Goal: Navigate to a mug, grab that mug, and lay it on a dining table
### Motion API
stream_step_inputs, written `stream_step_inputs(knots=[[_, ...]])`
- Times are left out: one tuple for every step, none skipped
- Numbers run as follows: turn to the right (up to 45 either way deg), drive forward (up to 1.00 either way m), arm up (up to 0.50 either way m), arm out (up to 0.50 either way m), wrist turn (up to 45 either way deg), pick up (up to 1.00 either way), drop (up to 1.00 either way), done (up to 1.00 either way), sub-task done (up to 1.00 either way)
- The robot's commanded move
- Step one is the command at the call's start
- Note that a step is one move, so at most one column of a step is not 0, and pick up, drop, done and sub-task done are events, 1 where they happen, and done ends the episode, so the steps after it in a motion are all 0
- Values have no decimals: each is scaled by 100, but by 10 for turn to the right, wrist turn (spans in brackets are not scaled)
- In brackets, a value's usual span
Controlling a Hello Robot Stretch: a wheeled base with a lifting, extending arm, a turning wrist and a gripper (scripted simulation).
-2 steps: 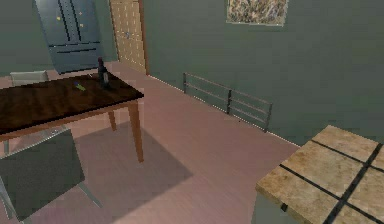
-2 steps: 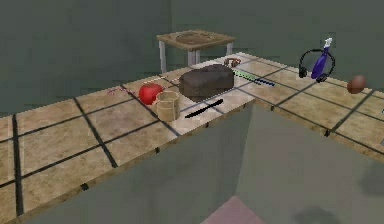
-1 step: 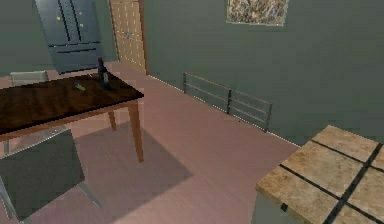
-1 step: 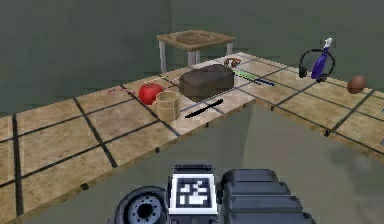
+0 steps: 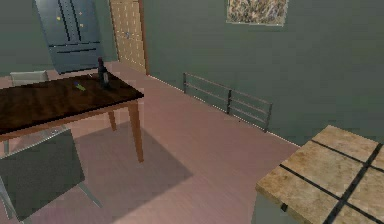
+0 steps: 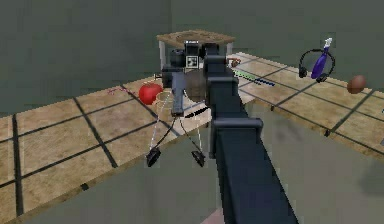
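Arm (image 6: 235,150) is extended over a tiled tabletop (image 6: 60,150), seen as a dark bar running from the arm side view's bottom edge up to mid-picture. 2 white squares (image 6: 190,52) are seen at its far end, in front of a box (image 6: 168,45). Gripper (image 6: 175,157) is set left of the arm's end, with its 2 fingers (image 6: 153,158) pointed toward the tabletop's near edge.

A red thing (image 6: 150,93), round, is seen on the tabletop just left of the gripper's body. Contact cannot be told, nor whether it is the mug. Whether anything is held cannot be told.

Farther right on the tabletop, a dark-and-purple thing (image 6: 317,63) and a brown thing (image 6: 357,85) are seen, well apart from the gripper.

Dining table (image 5: 50,100) is seen at the forward view's left, with 1 bottle (image 5: 101,72) upright on it and a chair (image 5: 40,170) in front. Behind it, a fridge (image 5: 70,30) and a door (image 5: 128,35) are seen.
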Motion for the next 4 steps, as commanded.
stream_step_inputs(knots=[[0,0,0,0,450,0,0,0,0],[0,0,0,0,450,0,0,0,0],[0,0,0,0,450,0,0,0,0],[0,0,0,0,210,0,0,0,0]])
